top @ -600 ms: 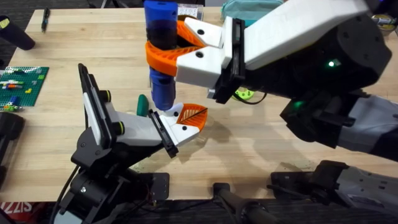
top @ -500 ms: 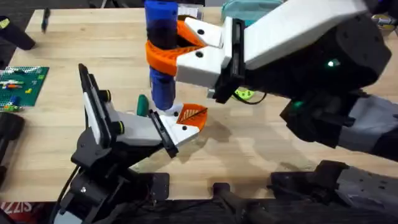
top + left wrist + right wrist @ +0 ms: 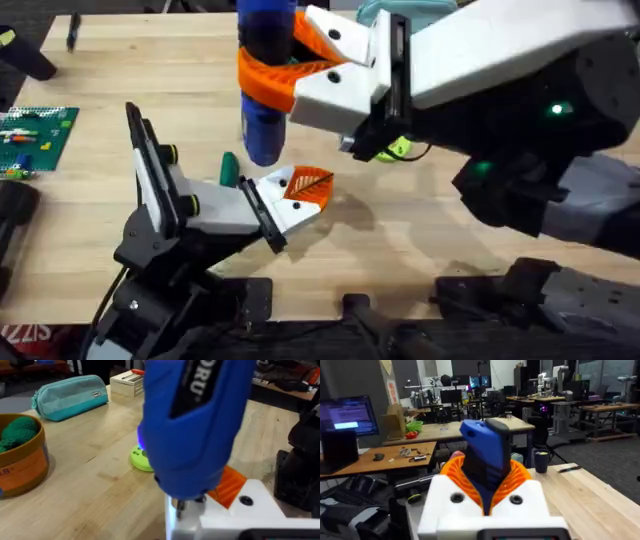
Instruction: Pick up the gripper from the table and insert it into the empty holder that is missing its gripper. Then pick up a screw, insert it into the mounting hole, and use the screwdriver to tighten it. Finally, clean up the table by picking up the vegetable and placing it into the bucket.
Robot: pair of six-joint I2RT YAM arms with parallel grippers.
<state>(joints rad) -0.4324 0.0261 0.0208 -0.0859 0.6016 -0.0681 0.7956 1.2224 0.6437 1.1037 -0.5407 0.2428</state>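
The blue screwdriver (image 3: 262, 120) stands upright over the table (image 3: 150, 80), with my right gripper (image 3: 265, 75) shut on it between orange fingers (image 3: 517, 477). Its tip hangs just above the white block (image 3: 240, 515) of the small orange gripper (image 3: 308, 186), which sits on the black end plate of the holder (image 3: 165, 195). In the left wrist view the screwdriver (image 3: 195, 425) looms close, its bit over the block near a dark hole (image 3: 245, 501). A dark green vegetable (image 3: 229, 168) pokes out behind the holder. The bucket (image 3: 25, 467) holds a green knitted thing.
A teal pouch (image 3: 385, 12) lies at the table's far edge, and a yellow-green disc (image 3: 395, 150) sits under the right arm. A green brick plate (image 3: 35, 135) lies at the left edge. A black marker (image 3: 73, 30) rests at the far left corner.
My right gripper has lifted the screwdriver slightly up and to the right, so its tip has come off the white block. The holder and the orange gripper have stayed put.
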